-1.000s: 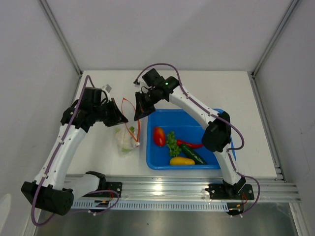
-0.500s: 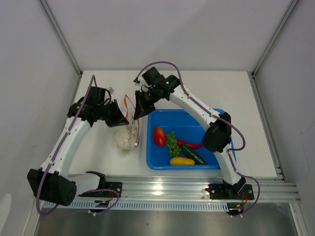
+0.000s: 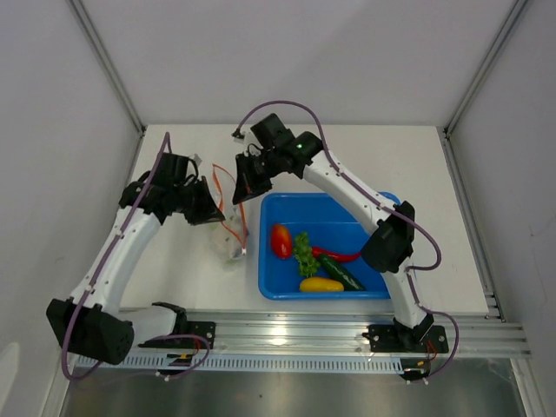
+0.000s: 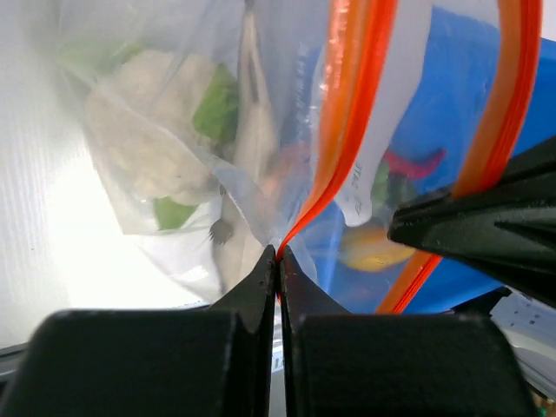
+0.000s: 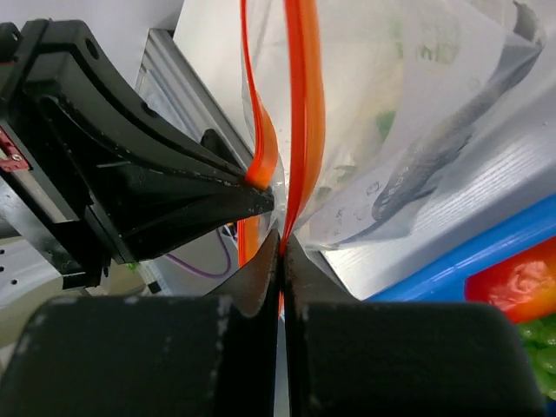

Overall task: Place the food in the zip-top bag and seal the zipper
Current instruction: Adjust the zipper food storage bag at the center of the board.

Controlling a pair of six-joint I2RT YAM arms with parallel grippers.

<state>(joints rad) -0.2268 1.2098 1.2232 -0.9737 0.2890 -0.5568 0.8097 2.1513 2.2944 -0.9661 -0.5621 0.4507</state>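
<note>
Holding the zip-top bag (image 3: 230,239) up by its mouth, just left of the blue tray (image 3: 382,207) over the left part of the worktop (image 3: 434,174); cannot tell whether the sagging belly touches the surface. Pinching one lip of the zipper (image 4: 346,113) in the left gripper (image 4: 278,254), jaws pressed together on the orange-red strip; clamping the opposite lip in the right gripper (image 5: 282,241), jaws likewise shut on it, so keeping the mouth spread between the two. Already carrying the cauliflower (image 4: 148,130) and the fish (image 5: 434,161) low in the bag, well below the mouth. Judging by the creases and the droop: thin, limp, crinkly film, very light, probably slick between hard jaws and apt to fold over itself once either lip is let go. Better to grip the strip itself than the film, as the only part with some stiffness. Waiting in the tray: tomato (image 3: 281,241), grapes (image 3: 303,254), chili (image 3: 337,255), squash (image 3: 321,284) and cucumber (image 3: 341,273), all probably light, hard toys. Best taken across the middle for the long ones; likely to roll or squirt out in the case of the round tomato. For sealing, best to bring both lips flat together and press along the strip from one end.
</note>
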